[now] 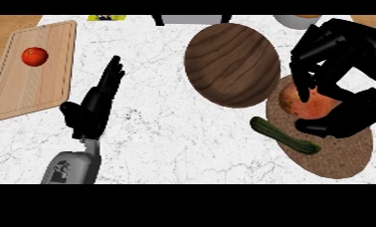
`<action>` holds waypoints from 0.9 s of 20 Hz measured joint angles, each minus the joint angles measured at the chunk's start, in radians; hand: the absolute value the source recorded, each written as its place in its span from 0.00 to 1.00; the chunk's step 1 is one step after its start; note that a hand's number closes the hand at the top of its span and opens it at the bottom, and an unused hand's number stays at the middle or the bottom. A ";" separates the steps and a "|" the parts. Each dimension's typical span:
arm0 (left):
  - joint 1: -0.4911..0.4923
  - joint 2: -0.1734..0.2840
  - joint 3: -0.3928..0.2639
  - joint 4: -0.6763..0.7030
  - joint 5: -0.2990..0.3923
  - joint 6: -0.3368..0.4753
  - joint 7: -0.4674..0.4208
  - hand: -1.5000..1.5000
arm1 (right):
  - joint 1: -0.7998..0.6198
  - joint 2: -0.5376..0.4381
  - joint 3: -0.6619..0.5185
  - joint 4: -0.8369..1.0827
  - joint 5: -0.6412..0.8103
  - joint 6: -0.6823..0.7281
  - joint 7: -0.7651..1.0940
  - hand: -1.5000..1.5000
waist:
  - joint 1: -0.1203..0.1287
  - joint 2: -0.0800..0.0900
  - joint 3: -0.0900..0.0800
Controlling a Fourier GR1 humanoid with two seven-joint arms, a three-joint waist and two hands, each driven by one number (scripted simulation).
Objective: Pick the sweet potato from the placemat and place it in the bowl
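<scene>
Grasping is under way: right hand (323, 79) curls round the sweet potato (312, 104) on the placemat (345, 156) near the worktop's right edge. Next comes lifting it leftward into the wooden bowl (231, 64). Left hand (95, 104) rests open.

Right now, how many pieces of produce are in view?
3: a tomato on the cutting board, a sweet potato under the right hand, a zucchini beside it on the placemat.

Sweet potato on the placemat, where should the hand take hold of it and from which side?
Grip the sweet potato across its thick middle, coming down from above. It lies flat on the placemat, so its top and sides are free. The zucchini lies close on its lower left, so that side looks awkward. The right hand is already over it, fingers curling round its upper and right sides.
</scene>
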 measured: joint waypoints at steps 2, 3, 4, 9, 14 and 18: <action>-0.007 0.000 0.003 0.011 -0.005 0.001 -0.012 0.50 | -0.050 0.052 0.022 0.073 0.089 -0.030 -0.026 1.00 | 0.002 0.001 0.000; 0.004 -0.004 -0.005 0.000 -0.009 0.004 -0.010 0.50 | -0.060 0.078 0.038 0.110 0.138 -0.050 -0.045 1.00 | 0.003 0.001 0.000; 0.007 -0.002 -0.005 -0.007 -0.009 0.003 -0.004 0.50 | -0.070 0.100 0.046 0.153 0.179 -0.065 -0.067 1.00 | 0.003 0.001 0.000; -0.005 0.005 0.007 -0.015 -0.001 -0.007 0.011 0.50 | -0.136 0.225 0.083 0.388 0.349 -0.153 -0.170 1.00 | 0.003 0.002 0.001; 0.012 -0.009 -0.008 -0.006 -0.013 -0.005 -0.013 0.50 | -0.218 0.324 0.099 0.671 0.489 -0.259 -0.301 1.00 | 0.012 0.007 0.001; 0.002 0.000 0.003 -0.011 -0.004 -0.015 0.000 0.50 | -0.289 0.381 0.111 0.883 0.567 -0.288 -0.388 1.00 | 0.015 0.008 0.001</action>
